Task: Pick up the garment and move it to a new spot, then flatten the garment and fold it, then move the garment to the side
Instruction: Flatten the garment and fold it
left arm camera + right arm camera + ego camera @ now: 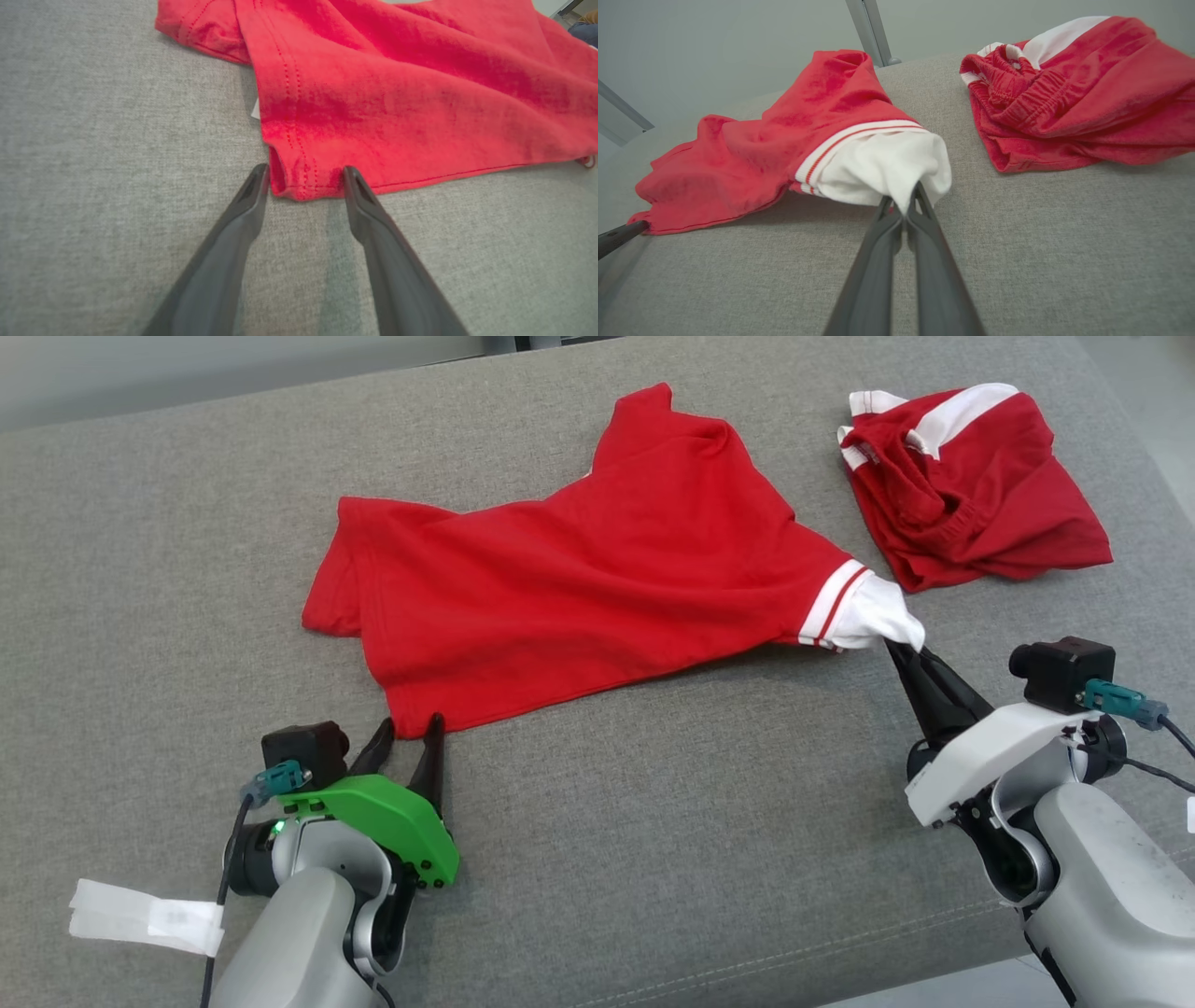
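The garment (597, 569) is a red T-shirt with a white, red-striped sleeve end, spread loosely on the grey padded surface (653, 821). My right gripper (901, 649) is shut on the white sleeve end (882, 163), which it lifts slightly at the shirt's right side; its tips (910, 196) pinch the cloth. My left gripper (409, 723) stands open at the shirt's lower left hem corner (299, 184). In the left wrist view the corner lies between the two fingertips (305, 175), which touch or nearly touch its edges.
A second crumpled red garment (971, 485) with white stripes and an elastic waistband (1031, 100) lies at the back right. White tape (140, 917) is wrapped around my left arm's cable at the lower left. The surface's front edge runs past the lower right.
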Controlling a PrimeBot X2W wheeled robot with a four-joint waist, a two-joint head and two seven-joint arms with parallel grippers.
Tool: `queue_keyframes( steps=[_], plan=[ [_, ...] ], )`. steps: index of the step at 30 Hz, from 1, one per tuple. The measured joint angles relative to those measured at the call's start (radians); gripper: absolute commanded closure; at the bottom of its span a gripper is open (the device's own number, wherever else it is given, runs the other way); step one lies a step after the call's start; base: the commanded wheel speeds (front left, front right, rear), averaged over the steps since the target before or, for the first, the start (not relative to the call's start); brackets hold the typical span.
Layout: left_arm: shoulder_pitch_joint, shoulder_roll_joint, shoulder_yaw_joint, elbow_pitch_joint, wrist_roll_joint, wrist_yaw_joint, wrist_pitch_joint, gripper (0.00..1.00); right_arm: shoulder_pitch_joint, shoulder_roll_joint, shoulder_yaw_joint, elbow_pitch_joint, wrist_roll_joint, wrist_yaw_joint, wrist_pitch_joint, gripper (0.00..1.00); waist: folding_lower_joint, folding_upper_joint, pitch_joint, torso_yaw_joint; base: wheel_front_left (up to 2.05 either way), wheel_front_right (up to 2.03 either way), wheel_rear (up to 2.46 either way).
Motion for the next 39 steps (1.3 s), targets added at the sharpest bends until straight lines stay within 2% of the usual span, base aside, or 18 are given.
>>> queue_keyframes(
  steps=[2,14,21,27,32,33,39],
  plan=[
    [-0.007,0.000,-0.009,0.013,-0.003,-0.001,-0.007,1.00,0.000,0.000,0.000,0.000,0.000,0.000,0.000,1.00,0.0000,0.0000,0.000,-0.002,0.00,0.00,0.00],
    [-0.017,0.000,-0.032,0.017,0.004,-0.037,-0.075,1.00,0.003,-0.001,-0.003,-0.004,0.009,0.000,0.000,1.00,0.0000,0.0000,-0.008,0.000,0.00,0.00,0.00],
    [-0.013,0.011,0.045,-0.070,-0.005,-0.049,-0.170,1.00,0.020,-0.004,-0.032,-0.052,0.027,0.000,-0.041,1.00,0.0000,0.0000,-0.028,0.010,0.00,0.00,0.00],
    [-0.013,0.018,0.116,-0.207,-0.006,-0.058,-0.183,1.00,0.006,-0.002,-0.050,-0.150,0.036,0.002,-0.082,1.00,0.0000,0.0000,-0.068,0.016,0.00,0.00,0.00],
    [-0.032,0.052,0.194,-0.422,0.047,-0.063,-0.182,1.00,-0.042,-0.008,-0.073,-0.285,0.062,0.011,-0.100,1.00,0.0000,0.0000,-0.127,0.019,0.00,0.00,0.00],
    [-0.032,0.052,0.194,-0.422,0.047,-0.063,-0.182,1.00,-0.042,-0.008,-0.073,-0.285,0.062,0.011,-0.100,1.00,0.0000,0.0000,-0.127,0.019,0.00,0.00,0.00],
    [-0.092,0.090,0.256,-0.649,0.119,-0.072,-0.183,1.00,-0.082,-0.055,-0.079,-0.414,0.064,0.013,-0.102,1.00,0.0000,0.0000,-0.198,0.019,0.00,0.00,0.00]
  ],
)
